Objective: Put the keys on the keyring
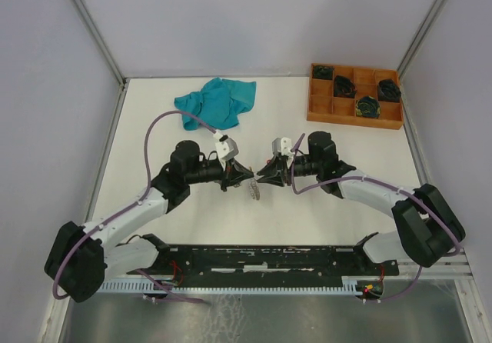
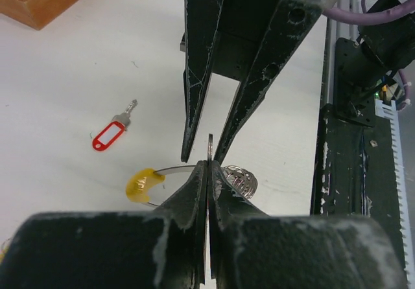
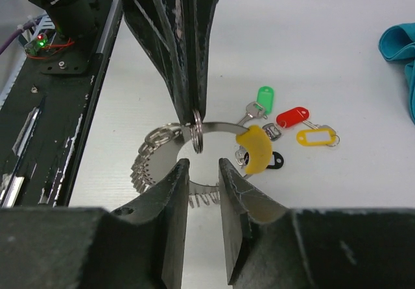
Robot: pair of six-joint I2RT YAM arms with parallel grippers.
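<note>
The white table (image 1: 284,108) carried the two black-and-white arms, which met tip to tip near its middle. An orange-brown wooden compartment tray (image 1: 355,116) sat at the far right and a crumpled teal cloth (image 1: 215,103) at the far left. Below and between the fingertips lay the keyring (image 3: 220,128), a large thin silvery band with a curved yellow sleeve (image 3: 254,148) on its far arc. A fan of bare silver key blades (image 3: 146,158) hung along its near arc. Whether the ring rested flat or was slightly lifted could not be told. Just beyond the sleeve, on the far side, lay loose silver keys with plastic tags: green (image 3: 264,98), red (image 3: 293,116), orange-yellow (image 3: 316,135) and black (image 3: 277,161). The left gripper (image 3: 196,111) was pinched tight on a small silver loop (image 3: 196,133). The loop hung from its tips right against the band, its narrow edge turned toward the right arm. Whether it belonged to a key or to the ring itself was unclear. The right gripper (image 3: 202,169) faced it from the right with its jaws narrowly apart and holding nothing, just short of the band. The band ran near to far, across the line joining the two grippers. Threading therefore looked to depend on meeting that band where the loop hung. The empty right gripper seemed the closer one to take and steady the ring.
</note>
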